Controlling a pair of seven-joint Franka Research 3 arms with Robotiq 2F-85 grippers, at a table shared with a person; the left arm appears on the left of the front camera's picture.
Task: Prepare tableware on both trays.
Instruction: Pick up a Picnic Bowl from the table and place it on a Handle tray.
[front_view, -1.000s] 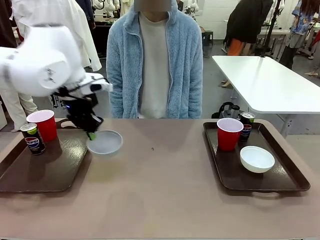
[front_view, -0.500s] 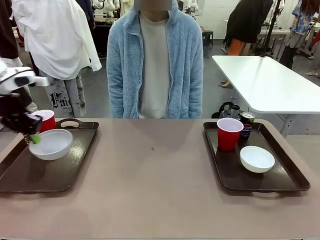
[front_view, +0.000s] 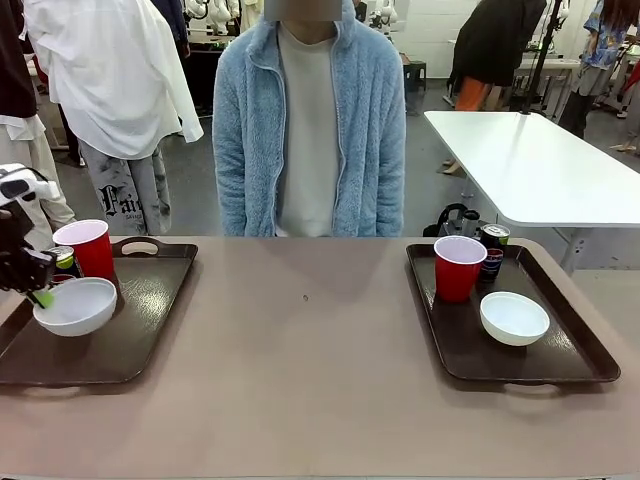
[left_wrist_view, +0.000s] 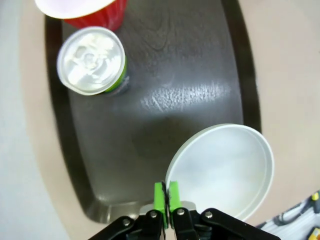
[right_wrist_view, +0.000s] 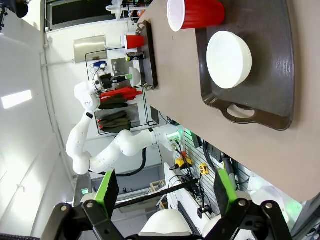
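1. Left gripper (front_view: 42, 297): its green pads are pinched together on the near rim of the white bowl (front_view: 75, 305), which hangs low over the left tray (front_view: 140, 330); whether it touches the tray floor cannot be told.
2. Left wrist view: the bowl (left_wrist_view: 220, 167) overlaps the tray's raised rim (left_wrist_view: 245, 100), part of it reaching beyond the rim toward the table; bare tray floor lies between it and the can (left_wrist_view: 91, 60).
3. Obstacles: the can and the red cup (front_view: 88, 248) stand close together near the tray's far left corner, just beside the bowl.
4. Right gripper (right_wrist_view: 162, 192): fingers wide apart, empty, well back from the right tray (front_view: 570, 350).
5. Right tray: already holds a cup (front_view: 458, 266), can (front_view: 492, 250) and bowl (front_view: 514, 317).
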